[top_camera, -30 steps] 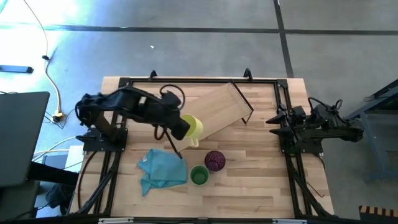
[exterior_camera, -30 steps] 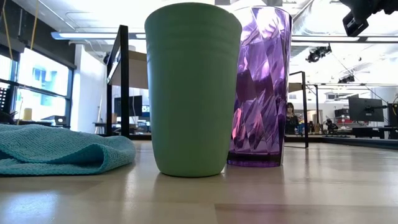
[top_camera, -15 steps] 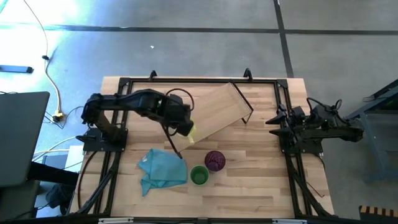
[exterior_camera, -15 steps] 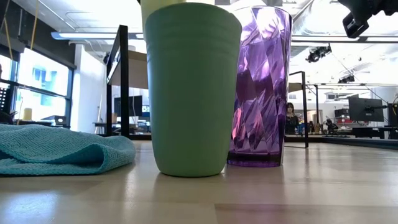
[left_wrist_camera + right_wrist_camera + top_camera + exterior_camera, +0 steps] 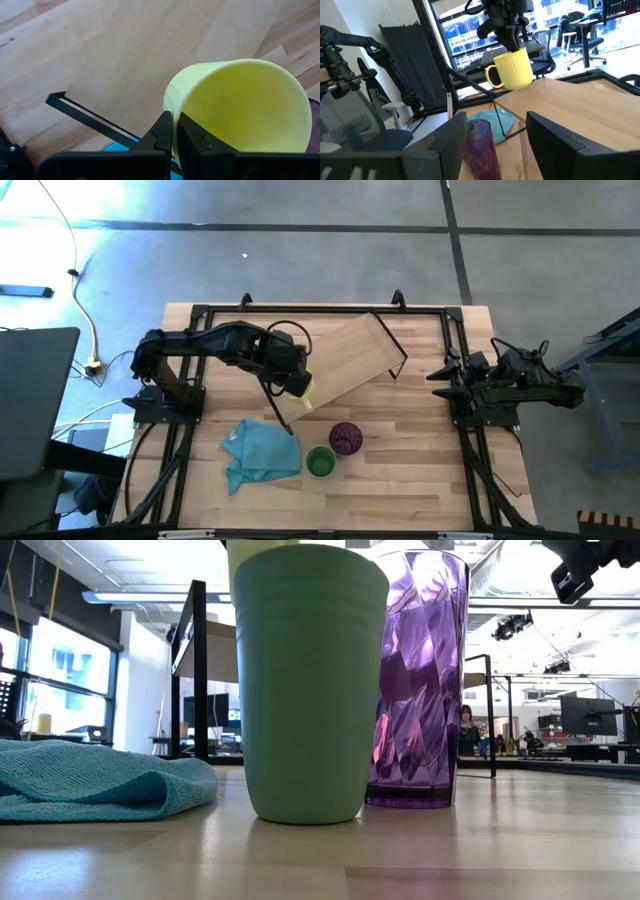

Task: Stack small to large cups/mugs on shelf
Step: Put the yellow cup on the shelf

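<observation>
Hiding most of yellow mug: left claw.

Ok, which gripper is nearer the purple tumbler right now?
The left. The left gripper, shut on the yellow mug, is held over the shelf's near end, just up-table from the purple tumbler. The right gripper waits, fingers open, at the table's right edge, farther away.

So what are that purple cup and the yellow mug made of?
The purple cup looks like clear tinted plastic, maybe glass: light passes through its faceted, glossy wall. The yellow mug, pinched by the rim in the left end effector, is opaque with a smooth matte look, probably plastic or glazed ceramic.
</observation>
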